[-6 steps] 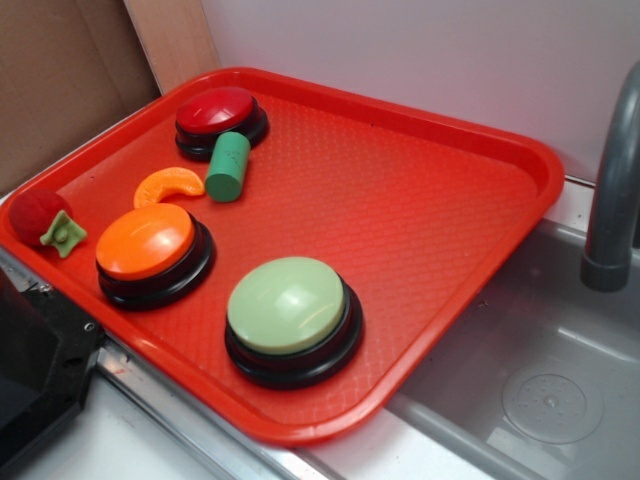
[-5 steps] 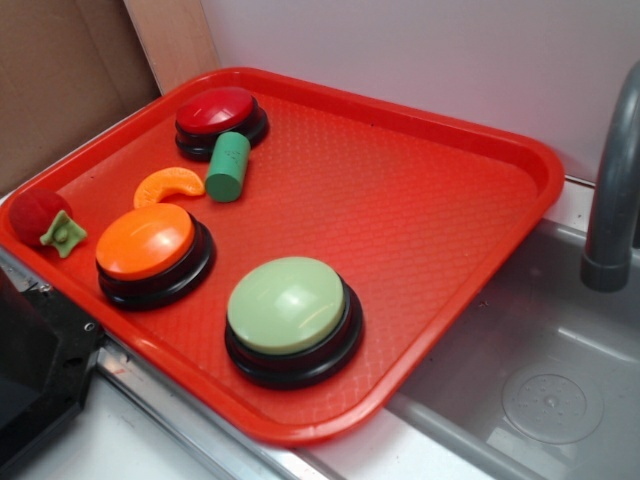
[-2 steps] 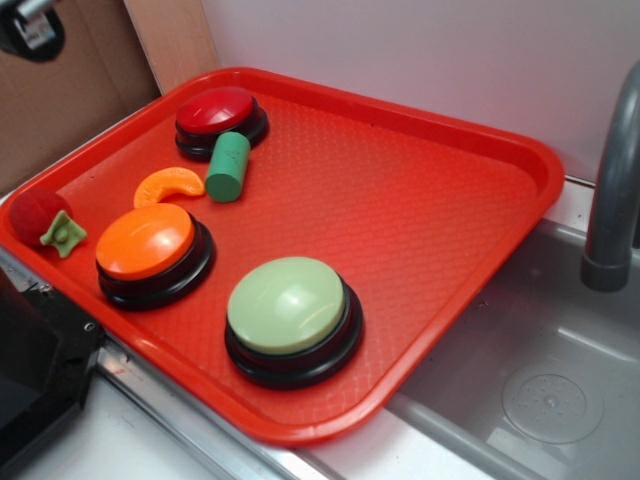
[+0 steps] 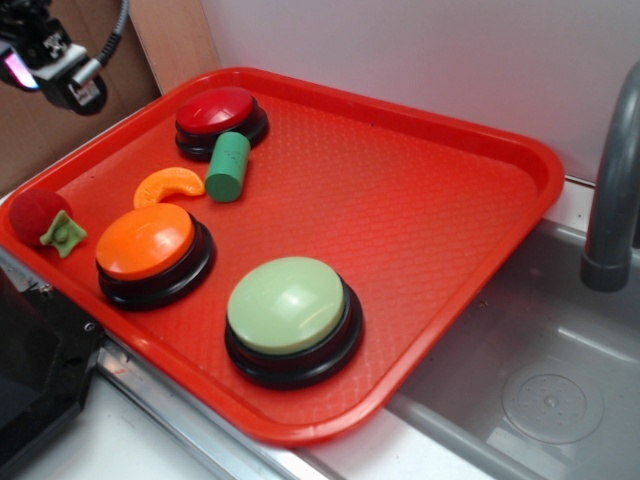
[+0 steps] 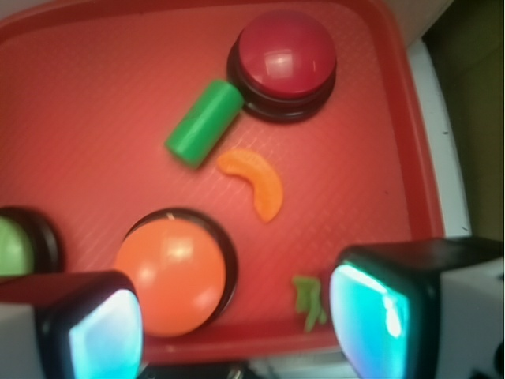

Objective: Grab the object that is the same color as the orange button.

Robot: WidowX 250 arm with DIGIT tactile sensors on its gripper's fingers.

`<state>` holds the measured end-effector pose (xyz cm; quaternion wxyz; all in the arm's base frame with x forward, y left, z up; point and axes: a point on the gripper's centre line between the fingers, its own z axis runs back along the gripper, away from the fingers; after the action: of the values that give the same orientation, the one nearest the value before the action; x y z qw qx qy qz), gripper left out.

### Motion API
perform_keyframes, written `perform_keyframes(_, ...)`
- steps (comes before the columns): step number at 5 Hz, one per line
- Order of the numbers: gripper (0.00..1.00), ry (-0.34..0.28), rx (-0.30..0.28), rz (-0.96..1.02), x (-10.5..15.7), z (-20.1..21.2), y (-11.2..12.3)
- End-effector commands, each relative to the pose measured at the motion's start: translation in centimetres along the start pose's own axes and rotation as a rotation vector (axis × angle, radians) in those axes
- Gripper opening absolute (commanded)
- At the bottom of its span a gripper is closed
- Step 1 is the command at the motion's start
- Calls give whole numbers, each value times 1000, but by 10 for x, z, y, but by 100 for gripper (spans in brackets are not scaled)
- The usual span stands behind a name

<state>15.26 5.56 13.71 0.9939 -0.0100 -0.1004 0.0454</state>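
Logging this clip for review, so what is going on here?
A robot arm is over the far left corner of a red tray, its end effector open and holding nothing. On the tray, the small orange segment lies untouched between the orange button and the green cylinder. A red button, a pale green button and a red ball with a green leaf also sit there.

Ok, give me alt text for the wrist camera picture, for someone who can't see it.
An open gripper looks down on a red tray holding an orange segment, an orange button, a red button and a green cylinder lying against it. A pale green button shows at the left edge.
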Motion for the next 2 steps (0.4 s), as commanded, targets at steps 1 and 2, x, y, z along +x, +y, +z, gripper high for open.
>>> perform_keyframes(1,100,-47,-8,-15,21,-46,27)
perform_keyframes(2,100,-56,-4,-22,27,-69,32)
